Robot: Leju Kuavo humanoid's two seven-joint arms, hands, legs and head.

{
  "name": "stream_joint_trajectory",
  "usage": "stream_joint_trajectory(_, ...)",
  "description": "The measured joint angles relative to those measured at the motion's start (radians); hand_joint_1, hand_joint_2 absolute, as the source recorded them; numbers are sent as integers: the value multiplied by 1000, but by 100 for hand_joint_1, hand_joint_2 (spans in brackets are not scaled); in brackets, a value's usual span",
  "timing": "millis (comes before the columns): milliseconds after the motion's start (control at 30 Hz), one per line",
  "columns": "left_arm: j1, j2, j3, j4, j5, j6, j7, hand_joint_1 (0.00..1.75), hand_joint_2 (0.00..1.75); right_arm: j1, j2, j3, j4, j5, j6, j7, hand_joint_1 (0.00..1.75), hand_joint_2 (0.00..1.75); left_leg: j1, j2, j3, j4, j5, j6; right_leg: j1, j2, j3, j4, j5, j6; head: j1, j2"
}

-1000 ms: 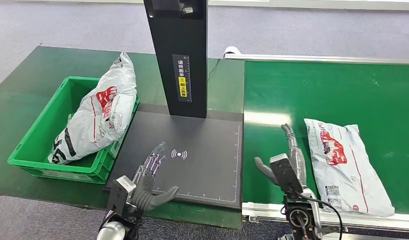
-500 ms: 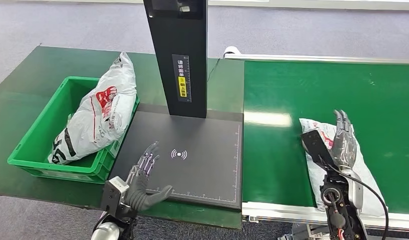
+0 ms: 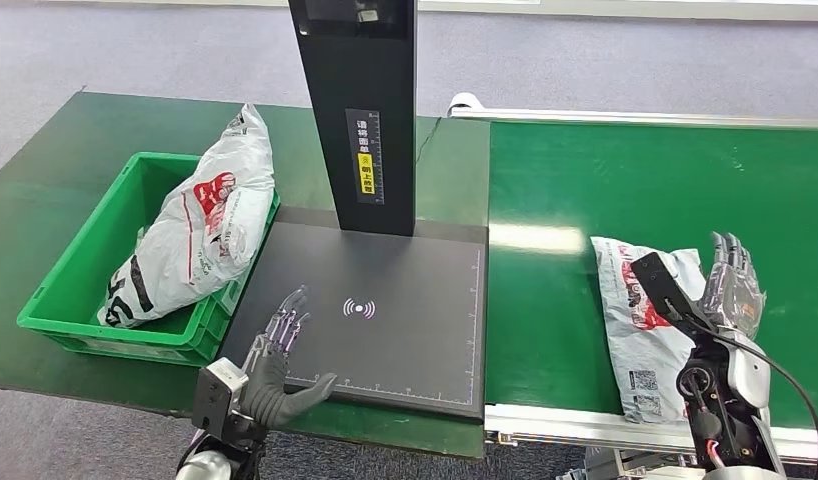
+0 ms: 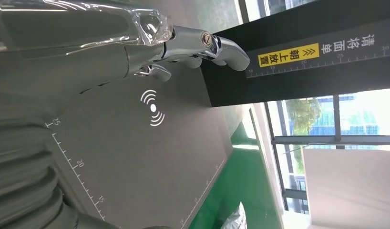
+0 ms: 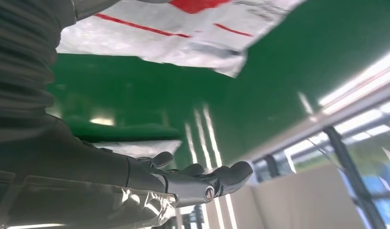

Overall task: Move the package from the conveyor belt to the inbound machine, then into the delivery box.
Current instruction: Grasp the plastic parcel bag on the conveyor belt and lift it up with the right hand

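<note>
On the conveyor belt point(image 3: 585, 180), near its front edge, the package point(image 3: 650, 325) is lying flat, so the pickup step is judged to be in hand. Next the right hand point(image 3: 730, 285), hovering over the package's right side with fingers spread and holding nothing, needs to close on it. Over the inbound machine point(image 3: 385, 330)'s front-left corner, the left hand point(image 3: 275, 355) is hanging open and empty.
</note>
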Motion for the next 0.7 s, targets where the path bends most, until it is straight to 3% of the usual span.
stream_joint_trajectory(133,8,0,0,-7,0,2,12,0,175,12,-25,-1,39,81,125,132,0,175,0,0,0,0,0,0,0,0,0,0,0,0,0,0)
stream_joint_trajectory(267,12,0,0,-10,-8,3,27,0,175,63,-41,-4,49,149,255,194,0,175,0,0,0,0,0,0,0,0,0,0,0,0,0,0)
stream_joint_trajectory(500,12,0,5,-16,-11,10,41,0,175,168,-67,-8,-33,128,480,119,0,175,0,-1,1,0,-1,0,0,-1,1,-1,0,0,0,0)
stream_joint_trajectory(667,11,-2,13,-16,-11,10,47,0,175,222,-80,-7,-101,116,524,104,0,175,0,-1,2,0,0,1,0,-1,2,-1,0,0,0,0)
stream_joint_trajectory(700,12,-2,13,-16,-11,10,47,0,175,232,-80,-6,-117,118,528,108,12,175,0,-1,2,0,0,1,0,-2,2,-1,0,0,0,0)
